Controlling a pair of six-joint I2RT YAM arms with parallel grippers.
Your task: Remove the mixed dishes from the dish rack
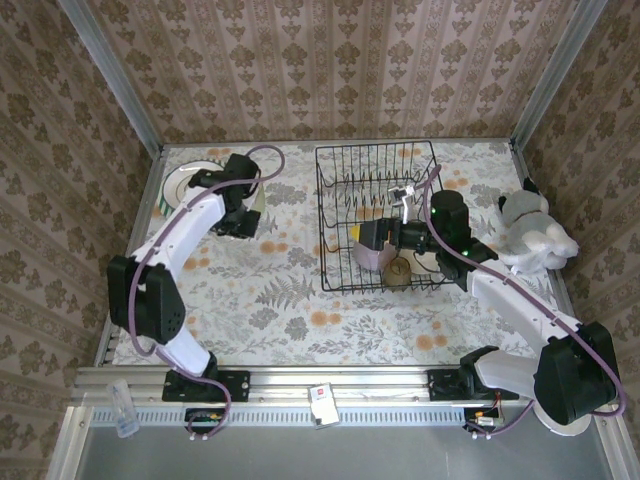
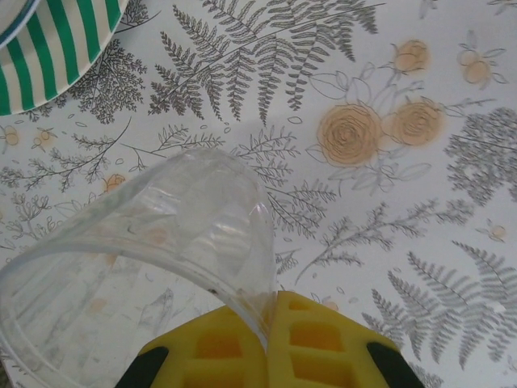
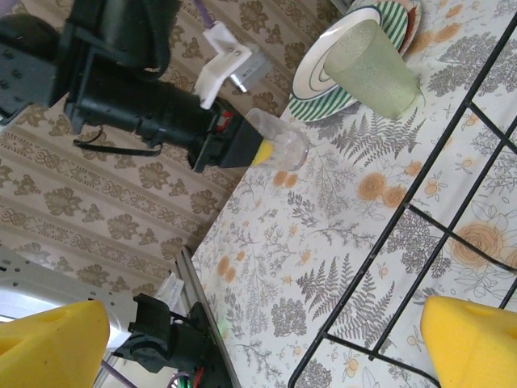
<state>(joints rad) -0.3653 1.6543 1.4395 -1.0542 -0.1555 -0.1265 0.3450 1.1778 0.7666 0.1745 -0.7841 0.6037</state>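
Observation:
The black wire dish rack (image 1: 335, 215) stands at the middle back of the table. Inside its near end lie a lilac bowl (image 1: 372, 260) and a small amber cup (image 1: 399, 272). My right gripper (image 1: 363, 236) hovers over the bowl, open, its yellow fingers (image 3: 472, 339) wide apart around nothing, with rack wires (image 3: 436, 178) below. My left gripper (image 2: 271, 323) is shut on the rim of a clear glass tumbler (image 2: 153, 259), tilted on its side well above the table, left of the rack. A green-striped plate (image 1: 180, 185) lies at the far left, and a pale green tumbler (image 3: 371, 56) stands upright by it.
A lumpy white soft toy (image 1: 535, 235) sits at the right edge of the table. A reddish plate rim (image 3: 414, 14) peeks from under the striped plate (image 3: 319, 93). Wallpapered walls close in the back and sides. A small clear bottle (image 1: 122, 405) lies on the near rail.

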